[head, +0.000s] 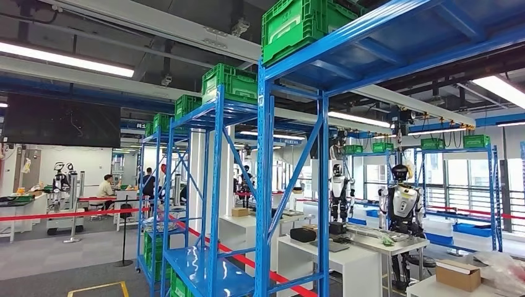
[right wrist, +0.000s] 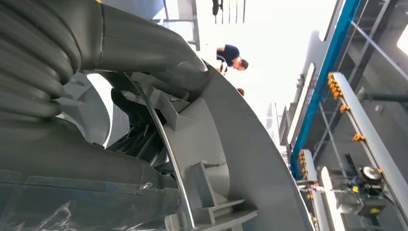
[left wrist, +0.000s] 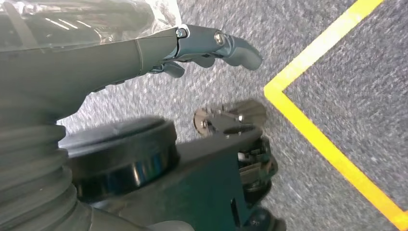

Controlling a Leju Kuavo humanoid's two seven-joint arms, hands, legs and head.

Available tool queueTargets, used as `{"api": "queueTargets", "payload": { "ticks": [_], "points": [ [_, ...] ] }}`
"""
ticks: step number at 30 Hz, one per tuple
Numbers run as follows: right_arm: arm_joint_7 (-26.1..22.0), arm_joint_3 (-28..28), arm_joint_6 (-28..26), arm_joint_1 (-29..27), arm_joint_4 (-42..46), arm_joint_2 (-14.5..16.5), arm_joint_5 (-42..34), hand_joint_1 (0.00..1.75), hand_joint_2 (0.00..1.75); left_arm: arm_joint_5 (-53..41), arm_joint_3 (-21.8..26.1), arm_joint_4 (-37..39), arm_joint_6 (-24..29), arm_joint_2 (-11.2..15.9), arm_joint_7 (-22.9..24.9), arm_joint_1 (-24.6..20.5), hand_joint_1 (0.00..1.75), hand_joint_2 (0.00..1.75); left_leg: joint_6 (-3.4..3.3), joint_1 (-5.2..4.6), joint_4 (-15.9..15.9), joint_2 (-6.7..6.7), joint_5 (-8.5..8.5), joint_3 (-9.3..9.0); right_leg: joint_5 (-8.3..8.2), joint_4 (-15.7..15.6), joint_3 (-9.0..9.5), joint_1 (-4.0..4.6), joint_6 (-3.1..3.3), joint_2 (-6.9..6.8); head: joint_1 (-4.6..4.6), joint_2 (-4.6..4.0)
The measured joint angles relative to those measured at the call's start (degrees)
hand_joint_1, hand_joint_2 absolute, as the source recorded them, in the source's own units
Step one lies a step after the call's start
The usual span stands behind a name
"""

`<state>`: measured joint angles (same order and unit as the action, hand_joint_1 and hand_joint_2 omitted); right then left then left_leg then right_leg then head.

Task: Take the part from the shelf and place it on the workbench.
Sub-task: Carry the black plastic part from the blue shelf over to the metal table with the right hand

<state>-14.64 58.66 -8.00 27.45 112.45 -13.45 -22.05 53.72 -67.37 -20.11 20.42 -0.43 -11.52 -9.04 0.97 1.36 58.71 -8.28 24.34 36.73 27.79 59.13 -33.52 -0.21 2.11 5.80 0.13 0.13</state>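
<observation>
My right hand (right wrist: 139, 53) grips a large grey curved part (right wrist: 240, 144) with moulded ribs on its inner side; the thick thumb lies over the part's rim and dark fingers sit behind it. Beside my body hangs my left hand (left wrist: 202, 48), its fingers stretched out over grey carpet with nothing in them. Ahead stands a row of blue steel shelves (head: 266, 161). White workbenches (head: 347, 257) stand behind and to the right of the nearest shelf.
Green crates (head: 297, 21) sit on the shelf tops. Other robots (head: 403, 204) stand by the benches, and a cardboard box (head: 458, 274) lies at the lower right. A red barrier tape (head: 62, 214) and seated people (head: 106, 187) are at the left. Yellow floor tape (left wrist: 327, 144) crosses the carpet.
</observation>
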Motion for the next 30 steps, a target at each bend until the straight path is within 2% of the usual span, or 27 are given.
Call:
{"api": "queueTargets", "payload": {
  "ticks": [1, 2, 3, 5, 6, 7, 8, 9, 10, 12, 14, 16, 17, 18, 20, 21, 22, 23, 24, 25, 27, 28, 29, 30],
  "points": [
    [0.0, 0.0, 0.0, 0.2, 0.0, 0.0, 0.0, 1.75, 1.75, 0.0, 0.0, 0.0, 0.0, 0.0, 0.0, 0.1, 0.00, 1.75, 0.37, 0.11, -0.1, -0.44, -0.09, 0.19, 0.05, -0.5, 0.32, -0.07, 0.06, -0.96, -0.14, -0.01],
    [0.1, 0.0, 0.0, 0.3, 0.0, 0.1, 0.0, 1.75, 1.75, 0.0, 0.0, 0.0, 0.0, -0.1, 0.0, 0.2, 0.00, 1.75, 0.71, -0.03, 0.2, 0.20, 0.18, 0.43, -0.01, -1.1, 0.73, -0.19, 0.20, -1.87, -0.20, 0.07],
    [0.1, 0.0, 0.1, 0.4, 0.1, 0.2, 0.0, 1.75, 1.75, 0.0, 0.0, 0.0, 0.0, -0.1, 0.0, 0.2, 0.00, 1.75, 1.02, -0.20, 1.4, 1.66, 1.00, 1.01, -0.15, -1.7, 1.13, -0.30, 0.32, -2.86, -0.24, 0.15],
    [0.1, 0.0, 0.2, 0.5, 0.2, 0.2, 0.1, 1.75, 1.75, 0.0, 0.0, 0.0, 0.0, -0.1, 0.0, 0.1, 0.00, 1.75, 1.58, -0.42, 7.0, 5.67, 4.07, 3.53, -0.27, -2.2, 1.60, -0.23, 0.59, -4.77, -0.12, 0.37],
    [0.1, 0.0, 0.2, 0.5, 0.2, 0.2, 0.1, 1.75, 1.75, 0.0, 0.0, 0.0, 0.0, -0.1, -0.1, 0.0, 0.00, 1.75, 1.85, -0.35, 10.6, 6.76, 5.58, 5.11, -0.19, -2.2, 1.64, -0.14, 0.67, -5.79, -0.05, 0.39],
    [0.2, 0.1, 0.2, 0.5, 0.2, 0.2, 0.1, 1.75, 1.75, 0.0, 0.0, 0.0, 0.0, -0.1, -0.1, 0.0, 0.00, 1.75, 2.06, -0.27, 13.3, 7.28, 6.37, 6.21, -0.04, -2.1, 1.69, -0.09, 0.70, -6.77, 0.05, 0.40],
    [0.2, 0.1, 0.2, 0.4, 0.2, 0.2, 0.1, 1.75, 1.75, 0.0, -0.1, 0.0, 0.0, -0.1, -0.1, 0.1, 0.00, 1.75, 2.21, -0.21, 14.2, 7.53, 6.21, 6.45, 0.17, -1.9, 1.76, -0.06, 0.68, -7.74, 0.16, 0.42],
    [0.2, 0.1, 0.2, 0.5, 0.2, 0.2, 0.1, 1.75, 1.75, 0.0, -0.1, 0.0, 0.0, -0.1, -0.1, 0.1, 0.00, 1.75, 2.27, -0.17, 13.0, 7.76, 5.08, 5.65, 0.42, -1.7, 1.85, -0.06, 0.61, -8.61, 0.24, 0.44],
    [0.3, 0.1, 0.2, 0.5, 0.2, 0.2, 0.1, 1.75, 1.75, 0.1, -0.1, 0.0, 0.0, 0.0, -0.1, 0.1, 0.00, 1.75, 2.24, -0.16, 9.9, 8.26, 3.31, 3.89, 0.71, -1.5, 1.98, -0.06, 0.48, -9.39, 0.32, 0.46],
    [0.3, 0.1, 0.2, 0.5, 0.2, 0.3, 0.1, 1.75, 1.75, 0.1, -0.1, 0.0, 0.0, 0.0, -0.1, 0.0, 0.00, 1.75, 1.66, -0.70, 3.2, 10.67, 1.13, 0.13, 1.36, -1.1, 2.23, 0.12, 0.02, -10.75, 0.48, 0.46],
    [0.3, 0.1, 0.2, 0.6, 0.2, 0.3, 0.1, 1.75, 1.75, 0.1, -0.1, 0.0, 0.0, 0.0, -0.1, -0.1, 0.00, 1.75, 0.45, -1.38, 0.5, 12.16, 1.10, -1.32, 1.77, -0.8, 2.38, 0.45, -0.54, -11.94, 0.56, 0.45],
    [0.3, 0.1, 0.3, 0.7, 0.3, 0.3, 0.1, 1.75, 1.75, 0.2, -0.1, 0.0, 0.0, 0.1, -0.2, 0.0, 0.00, 1.75, -0.64, -1.50, 0.3, 11.21, 1.02, -1.24, 2.03, -0.8, 2.50, 0.54, -1.03, -13.01, 0.63, 0.52],
    [0.3, 0.1, 0.3, 0.8, 0.3, 0.4, 0.1, 1.75, 1.75, 0.2, -0.1, 0.0, 0.0, 0.1, -0.2, 0.1, 0.00, 1.75, -0.98, -1.40, 0.0, 10.61, 0.91, -1.23, 2.45, -0.6, 2.48, 0.43, -1.28, -12.49, 0.70, 0.55],
    [0.3, 0.0, 0.3, 0.8, 0.3, 0.4, 0.1, 1.75, 1.75, 0.2, -0.1, 0.0, 0.0, 0.2, -0.2, 0.2, 0.00, 1.75, -1.31, -1.25, -0.2, 10.04, 0.77, -1.25, 3.35, 0.6, 2.03, 0.30, -1.48, -11.18, 0.75, 0.57],
    [0.3, 0.0, 0.3, 0.8, 0.4, 0.4, 0.1, 1.75, 1.75, 0.2, -0.1, 0.0, 0.1, 0.2, -0.3, 0.0, 0.00, 1.75, -1.73, -1.00, -0.4, 8.83, 0.60, -1.26, 6.49, 6.3, -0.61, 0.02, -1.77, -7.62, 0.81, 0.58],
    [0.3, 0.0, 0.3, 0.8, 0.4, 0.3, 0.1, 1.75, 1.75, 0.2, -0.1, 0.0, 0.1, 0.2, -0.3, -0.1, 0.00, 1.75, -1.84, -0.98, -0.4, 8.15, 0.58, -1.23, 8.11, 10.3, -2.60, -0.04, -1.82, -6.63, 0.80, 0.60],
    [0.3, 0.1, 0.3, 0.7, 0.4, 0.3, 0.1, 1.75, 1.75, 0.2, -0.1, 0.0, 0.1, 0.2, -0.3, -0.1, 0.00, 1.75, -1.88, -0.99, -0.4, 7.42, 0.58, -1.22, 9.03, 13.6, -4.40, -0.06, -1.86, -6.25, 0.80, 0.59],
    [0.3, 0.1, 0.3, 0.7, 0.4, 0.3, 0.1, 1.75, 1.75, 0.2, -0.1, 0.0, 0.1, 0.2, -0.3, -0.1, 0.00, 1.75, -1.88, -1.01, -0.4, 6.64, 0.58, -1.23, 8.91, 15.2, -5.55, -0.08, -1.87, -6.12, 0.79, 0.58],
    [0.3, 0.1, 0.3, 0.6, 0.4, 0.2, 0.1, 1.75, 1.75, 0.2, -0.1, 0.0, 0.1, 0.2, -0.3, -0.1, 0.00, 1.75, -1.88, -1.00, -0.3, 5.80, 0.58, -1.26, 7.53, 14.6, -5.70, -0.09, -1.82, -6.02, 0.79, 0.58],
    [0.3, 0.2, 0.3, 0.6, 0.4, 0.2, 0.1, 1.75, 1.75, 0.2, -0.1, 0.0, 0.1, 0.2, -0.3, -0.1, 0.00, 1.75, -1.84, -0.97, -0.3, 4.94, 0.59, -1.31, 5.26, 12.0, -4.95, -0.14, -1.72, -5.63, 0.80, 0.58],
    [0.3, 0.2, 0.4, 0.7, 0.4, 0.2, 0.1, 1.75, 1.75, 0.2, -0.1, 0.0, 0.1, 0.1, -0.3, -0.1, 0.00, 1.75, -1.56, -0.89, -0.1, 3.30, 0.62, -1.16, 0.79, 4.7, -2.45, -0.45, -1.53, -2.95, 0.92, 0.56],
    [0.3, 0.2, 0.4, 0.7, 0.4, 0.2, 0.1, 1.75, 1.75, 0.2, -0.1, 0.0, 0.1, 0.1, -0.3, -0.2, 0.00, 1.75, -1.29, -0.82, 0.1, 2.61, 0.58, -0.93, -0.18, 2.1, -1.45, -0.59, -1.52, -1.73, 0.96, 0.52],
    [0.3, 0.2, 0.4, 0.7, 0.4, 0.1, 0.1, 1.75, 1.75, 0.2, -0.1, 0.0, 0.1, 0.1, -0.3, -0.2, 0.00, 1.75, -0.95, -0.71, 0.2, 1.95, 0.47, -0.60, -0.36, 0.7, -0.93, -0.64, -1.51, -0.92, 1.00, 0.49],
    [0.3, 0.2, 0.4, 0.8, 0.4, 0.1, 0.1, 1.75, 1.75, 0.2, -0.2, 0.0, 0.1, 0.1, -0.3, -0.1, 0.00, 1.75, -0.53, -0.61, 0.2, 1.26, 0.29, -0.34, -0.09, 0.3, -0.70, -0.58, -1.47, -1.08, 1.06, 0.51]
  ]
}}
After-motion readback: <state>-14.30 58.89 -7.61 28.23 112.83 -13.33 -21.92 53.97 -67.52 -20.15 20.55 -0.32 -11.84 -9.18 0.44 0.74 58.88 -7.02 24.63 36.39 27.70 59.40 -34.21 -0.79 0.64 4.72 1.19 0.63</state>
